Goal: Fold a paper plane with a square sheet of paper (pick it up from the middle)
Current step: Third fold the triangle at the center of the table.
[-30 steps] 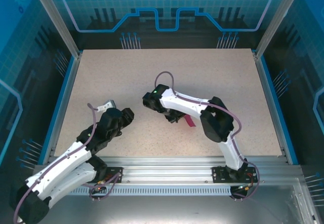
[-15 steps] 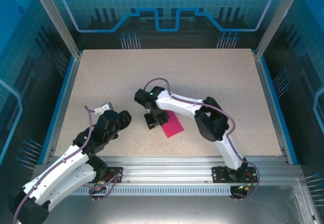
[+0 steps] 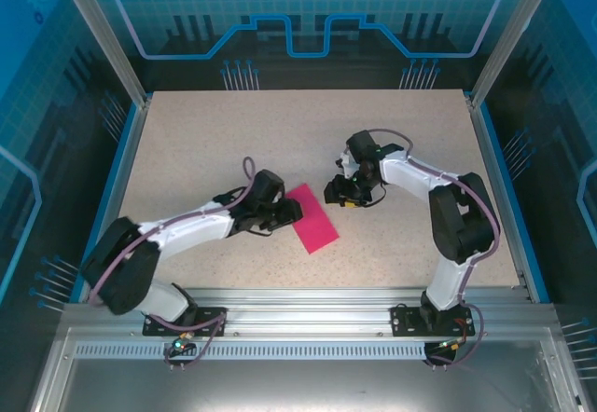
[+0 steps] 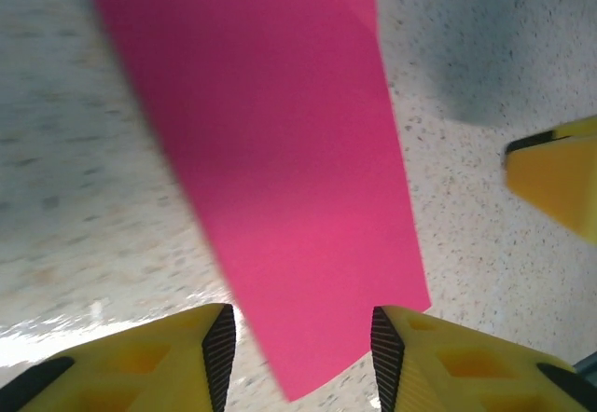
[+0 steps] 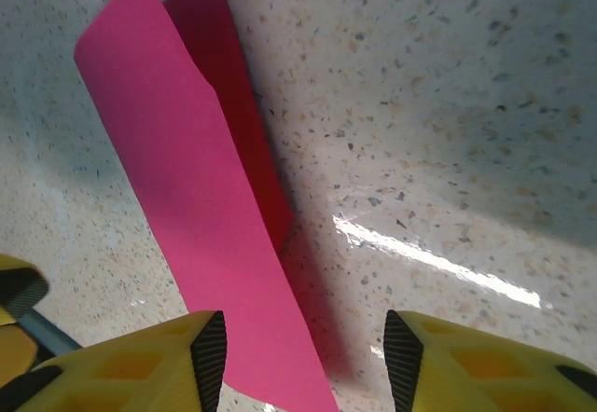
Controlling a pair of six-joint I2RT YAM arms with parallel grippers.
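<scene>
Left tool [image 3: 287,212]: fingers spread, pinching nothing; it sits low at the left long edge of the sheet of paper [image 3: 313,220]; in the left wrist view a corner of the sheet reaches into the gap between its yellow fingers [image 4: 187,356]
Right tool [image 3: 338,191]: fingers also spread and empty; in the top view it is just beside the sheet's far right corner; whether it touches the sheet I cannot tell
Sheet of paper: magenta, lying on the speckled table [image 3: 233,132] between the two tools, near the middle of the near half; it reads as a long rectangle rather than a square; the right wrist view shows two layers, a darker one beneath and the upper one [image 5: 177,179] standing slightly proud along one long edge
Step in hand: judged as early folding; the first half-fold looks made but not pressed flat; no nose, ridge or wings are visible, so most of the plane remains to be done
Next move: likely one tool pinning the sheet while the other presses along the crease or lifts a corner for the nose fold; it calls for a light, low approach
Risk: thin paper may slide or spring open if pushed from one side alone
</scene>
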